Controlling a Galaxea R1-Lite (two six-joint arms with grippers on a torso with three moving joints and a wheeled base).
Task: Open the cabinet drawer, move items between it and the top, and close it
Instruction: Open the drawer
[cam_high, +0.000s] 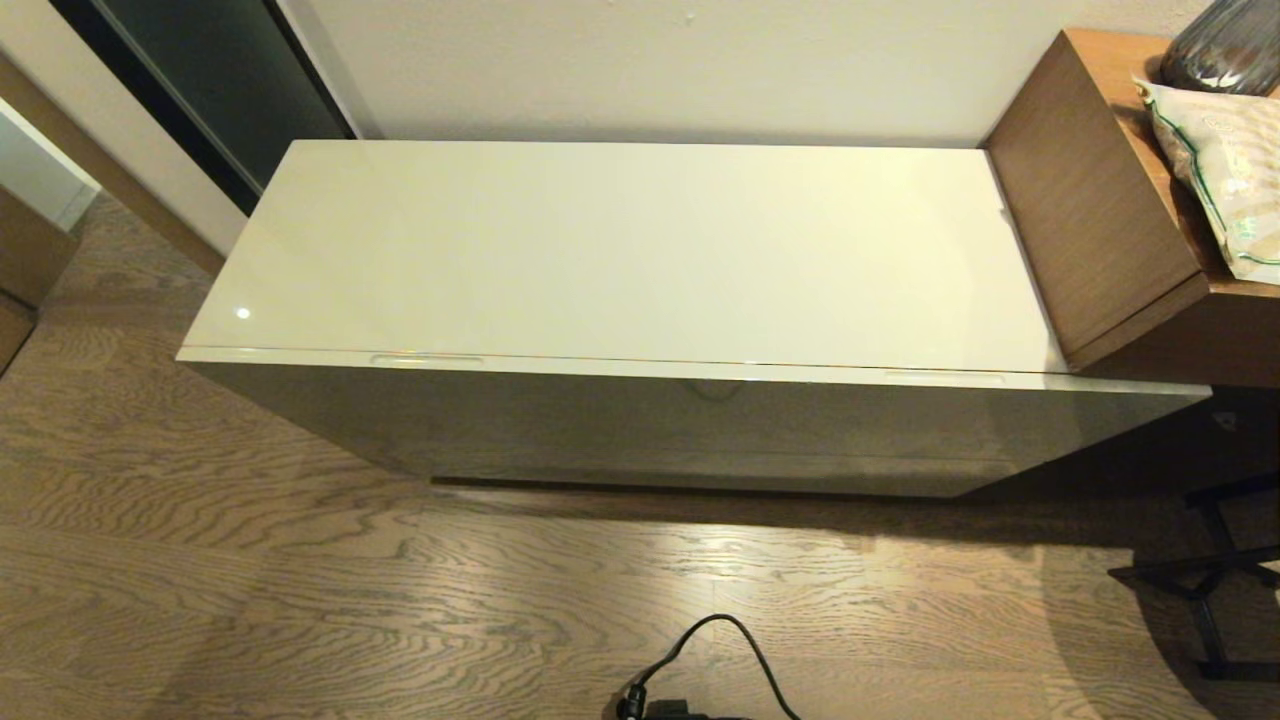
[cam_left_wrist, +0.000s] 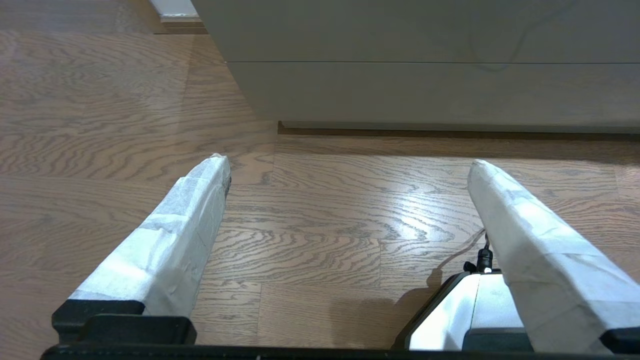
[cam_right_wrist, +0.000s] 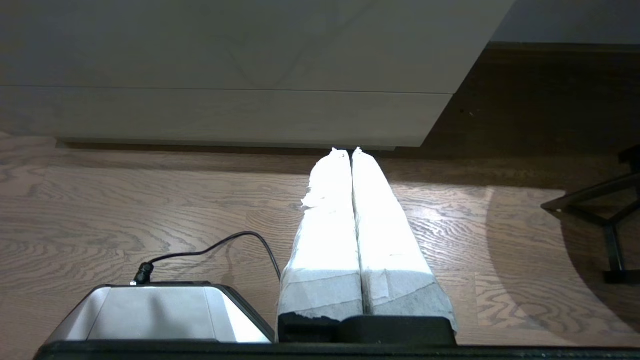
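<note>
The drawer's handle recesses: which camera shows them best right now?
The head view. Both handle recesses show along the shut cabinet drawer front's upper edge, under the top. Both wrist views show only lower front panels and floor, no recesses.

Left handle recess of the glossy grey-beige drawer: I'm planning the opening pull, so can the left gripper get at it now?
Probably yes: the drawer's left handle recess is uncovered, and the open left gripper hangs low over bare wooden floor, nothing between.

wooden desk (cam_high: 1090, 200) (right) | snack bag (cam_high: 1225, 170) | wood floor (cam_high: 300, 580)
</note>
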